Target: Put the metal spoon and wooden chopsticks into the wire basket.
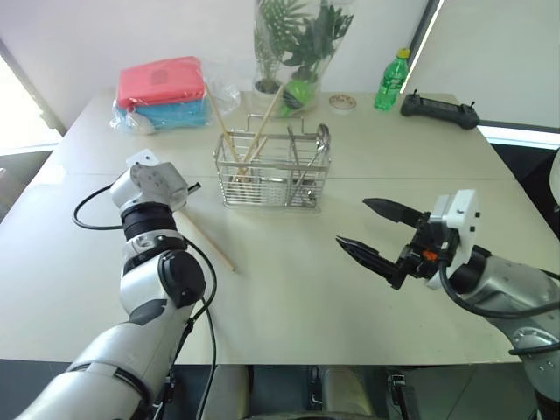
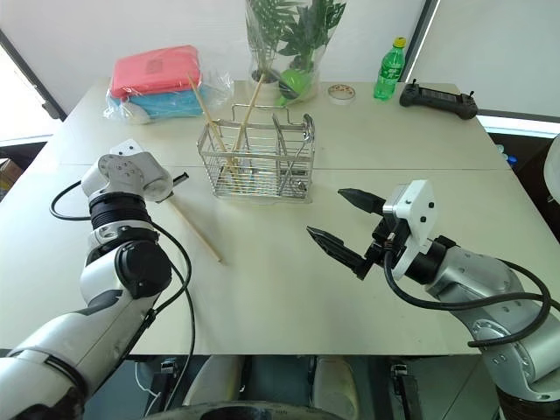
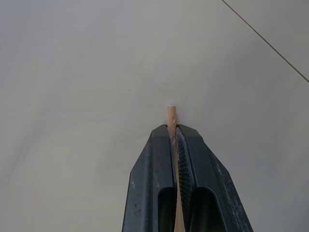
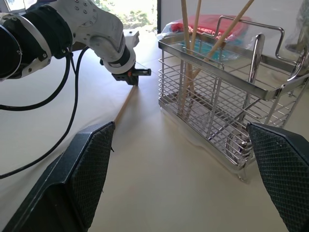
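Observation:
The wire basket [image 1: 271,171] stands mid-table. Wooden chopsticks [image 1: 260,127] lean upright in its left compartments, and the metal spoon [image 1: 321,137] stands in its right end, bowl up. One more chopstick [image 1: 210,243] lies on the table in front and to the left of the basket. My left gripper [image 3: 172,128] is shut on that stick's far end, whose tip [image 3: 171,113] pokes out past the fingers; from the right wrist view it [image 4: 130,76] is down at the table beside the basket [image 4: 217,96]. My right gripper [image 1: 352,221] hovers open, to the right of and nearer than the basket, holding nothing.
At the back stand a bag of red and blue pouches [image 1: 162,87], a plant in a clear vase [image 1: 293,44], a tape roll [image 1: 341,103], a green bottle [image 1: 391,80] and a black controller [image 1: 439,109]. A black cable [image 1: 92,219] loops off my left wrist.

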You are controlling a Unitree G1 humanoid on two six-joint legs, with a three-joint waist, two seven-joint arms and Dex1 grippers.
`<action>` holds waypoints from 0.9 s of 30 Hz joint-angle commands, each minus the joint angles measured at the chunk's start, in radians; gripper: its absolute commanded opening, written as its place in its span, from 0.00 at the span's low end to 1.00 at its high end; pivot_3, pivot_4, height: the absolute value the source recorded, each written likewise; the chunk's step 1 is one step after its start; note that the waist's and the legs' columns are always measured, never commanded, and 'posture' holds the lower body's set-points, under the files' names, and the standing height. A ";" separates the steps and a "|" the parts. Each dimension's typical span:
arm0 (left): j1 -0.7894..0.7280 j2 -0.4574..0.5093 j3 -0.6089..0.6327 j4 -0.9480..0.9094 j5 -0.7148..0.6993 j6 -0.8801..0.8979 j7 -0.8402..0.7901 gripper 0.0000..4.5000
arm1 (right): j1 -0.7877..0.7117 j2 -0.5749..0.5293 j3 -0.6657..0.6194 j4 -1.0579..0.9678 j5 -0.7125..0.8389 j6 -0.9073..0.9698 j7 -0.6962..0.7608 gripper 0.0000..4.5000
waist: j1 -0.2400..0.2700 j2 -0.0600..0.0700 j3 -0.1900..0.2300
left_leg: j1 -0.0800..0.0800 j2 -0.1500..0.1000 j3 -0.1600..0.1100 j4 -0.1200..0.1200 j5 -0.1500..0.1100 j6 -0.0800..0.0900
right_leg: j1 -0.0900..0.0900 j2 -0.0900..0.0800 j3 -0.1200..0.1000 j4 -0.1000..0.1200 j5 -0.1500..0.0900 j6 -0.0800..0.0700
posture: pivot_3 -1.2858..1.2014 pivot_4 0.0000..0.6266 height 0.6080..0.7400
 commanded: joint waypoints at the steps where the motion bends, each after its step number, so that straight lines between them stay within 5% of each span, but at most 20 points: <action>1: -0.009 0.002 0.023 -0.014 -0.051 0.007 0.002 0.01 | -0.018 -0.012 -0.022 -0.027 0.018 -0.003 0.000 1.00 | -0.001 0.000 0.000 | 0.000 0.000 0.000 0.000 0.000 0.000 | 0.000 0.000 0.000 0.000 0.000 0.000 | 0.52 0.24 0.72; 15: -0.221 0.311 -0.205 -0.089 -0.092 -0.405 -0.501 0.01 | -0.034 -0.050 -0.030 0.000 0.034 0.017 0.037 1.00 | -0.003 -0.003 0.003 | -0.013 0.000 0.001 -0.001 0.001 -0.001 | -0.012 0.000 0.000 0.000 0.003 -0.001 | 0.52 0.24 0.72; 20: -0.214 0.312 -0.353 -0.318 -0.170 -0.570 -0.865 0.01 | -0.041 -0.044 -0.023 -0.008 0.037 0.027 0.028 1.00 | -0.001 -0.004 0.003 | -0.015 0.000 0.001 0.000 0.001 -0.001 | -0.013 0.000 0.000 -0.001 0.003 -0.002 | 0.52 0.24 0.72; 27: -0.155 0.262 -0.510 -0.601 -0.195 -0.635 -1.002 0.01 | -0.044 -0.037 -0.030 -0.020 0.060 0.044 -0.006 1.00 | -0.004 -0.001 0.002 | -0.013 0.000 0.001 0.000 0.001 0.000 | -0.012 0.000 0.000 -0.001 0.003 -0.002 | 0.52 0.24 0.72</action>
